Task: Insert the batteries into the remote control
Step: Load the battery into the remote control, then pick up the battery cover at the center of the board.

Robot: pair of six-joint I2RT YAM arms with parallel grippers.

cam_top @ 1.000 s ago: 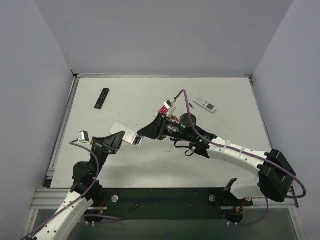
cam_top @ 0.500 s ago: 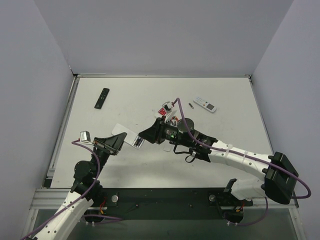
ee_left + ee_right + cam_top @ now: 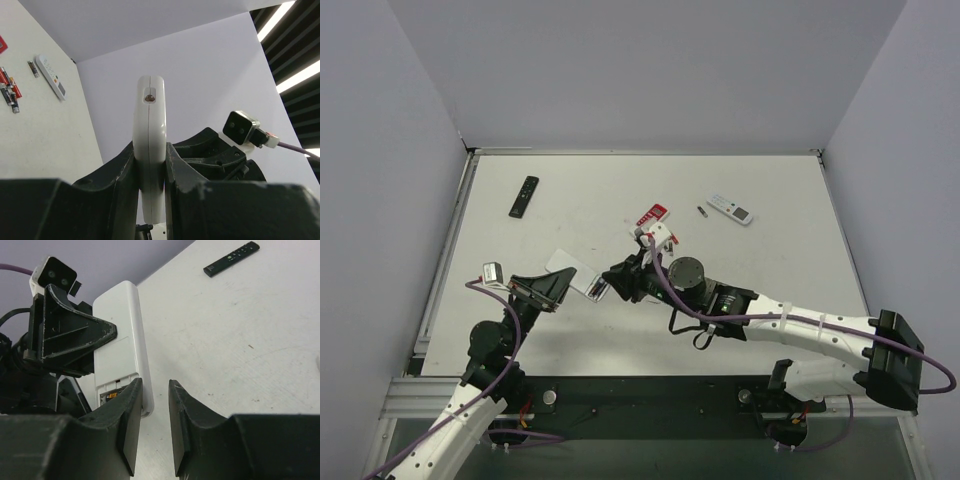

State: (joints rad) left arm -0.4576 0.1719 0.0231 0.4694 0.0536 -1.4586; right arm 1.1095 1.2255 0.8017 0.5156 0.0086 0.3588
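The white remote control is held off the table with my left gripper shut on it. In the left wrist view it stands edge-on between the jaws of that gripper. Its back faces the right wrist camera, with the compartment at its lower end uncovered and a battery lying inside. My right gripper hovers at that end, jaws a narrow gap apart and empty, the left finger overlapping the remote's corner. Several loose batteries lie on the table, and one more lies apart.
A slim black remote lies at the back left. Another white remote lies at the back right beside the lone battery. A red item sits near mid-table. Grey walls enclose the table on three sides.
My right gripper has turned nearly in place at the remote's lower end, and its jaws have narrowed. The red item is now uncovered. The left gripper kept its hold.
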